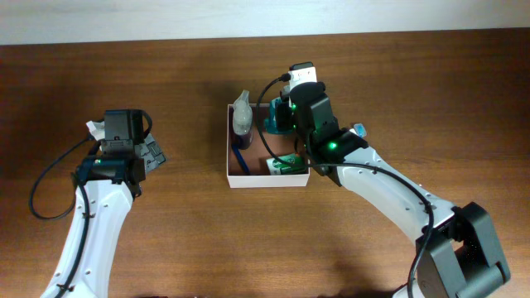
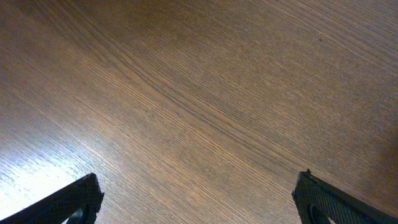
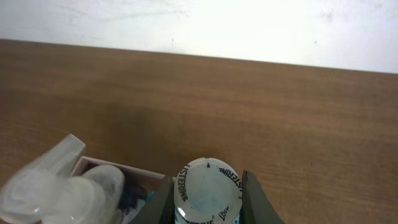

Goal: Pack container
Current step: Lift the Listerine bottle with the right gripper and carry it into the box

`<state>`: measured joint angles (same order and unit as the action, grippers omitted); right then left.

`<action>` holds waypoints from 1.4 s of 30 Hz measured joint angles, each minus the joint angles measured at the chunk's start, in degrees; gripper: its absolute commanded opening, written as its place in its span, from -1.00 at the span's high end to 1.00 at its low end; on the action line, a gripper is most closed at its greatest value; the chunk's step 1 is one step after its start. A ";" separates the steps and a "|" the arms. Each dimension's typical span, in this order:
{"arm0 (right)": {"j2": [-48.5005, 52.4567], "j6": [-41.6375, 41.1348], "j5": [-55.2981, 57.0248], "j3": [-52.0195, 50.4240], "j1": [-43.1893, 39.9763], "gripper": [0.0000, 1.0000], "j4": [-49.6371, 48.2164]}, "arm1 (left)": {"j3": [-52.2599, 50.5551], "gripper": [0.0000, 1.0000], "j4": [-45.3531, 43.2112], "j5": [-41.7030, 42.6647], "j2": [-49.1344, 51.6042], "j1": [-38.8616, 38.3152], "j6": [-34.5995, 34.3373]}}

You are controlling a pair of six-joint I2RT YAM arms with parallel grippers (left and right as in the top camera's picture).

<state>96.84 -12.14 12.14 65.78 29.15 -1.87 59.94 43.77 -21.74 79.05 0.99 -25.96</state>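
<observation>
Overhead view: the container (image 1: 248,180) sits at the middle of the table (image 1: 166,66), open side up. The right gripper (image 3: 207,202) hangs over its far right corner. Its fingers (image 3: 254,199) pinch the mouthwash bottle (image 3: 207,186) below its white cap from both sides, holding the bottle upright there. A cloudy plastic thing (image 1: 242,116), perhaps a small spray bottle, lies by the container's far left corner. A green packet (image 1: 286,164) lies near the near right corner. The left gripper (image 2: 199,205) is well off to the left, fingers spread wide above bare wood.
</observation>
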 measured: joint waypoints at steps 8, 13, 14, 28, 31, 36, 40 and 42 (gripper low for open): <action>0.20 -0.11 0.48 0.00 0.00 0.64 0.48 | 0.00 -0.99 0.00 0.00 0.00 0.00 0.00; 0.31 -0.11 0.50 0.00 0.00 0.64 0.55 | 0.00 -0.99 0.00 0.00 0.00 0.00 0.00; 0.31 -0.11 0.50 0.00 0.00 0.64 0.63 | 0.00 -0.99 0.00 0.00 0.00 0.00 0.00; 0.31 -0.09 0.48 0.00 0.00 -0.07 1.79 | 0.00 -0.99 0.00 0.00 0.00 0.00 0.00; 0.31 -0.37 0.50 0.02 0.00 -0.19 1.33 | 0.00 -0.99 -0.02 0.00 0.00 0.00 0.00; 0.31 -0.63 0.50 0.02 0.02 -0.55 1.38 | 0.00 -0.99 0.00 0.00 0.00 0.00 0.00; 0.31 -0.90 0.50 0.02 0.02 -0.61 1.44 | 0.00 -0.99 0.00 0.00 0.00 0.00 0.00; 0.31 -0.94 0.52 0.02 0.02 -0.61 1.38 | 0.00 -0.99 0.00 0.00 0.00 0.00 0.00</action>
<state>97.14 -13.08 12.67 65.80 29.17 -0.49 59.94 43.77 -21.74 79.05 0.99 -25.96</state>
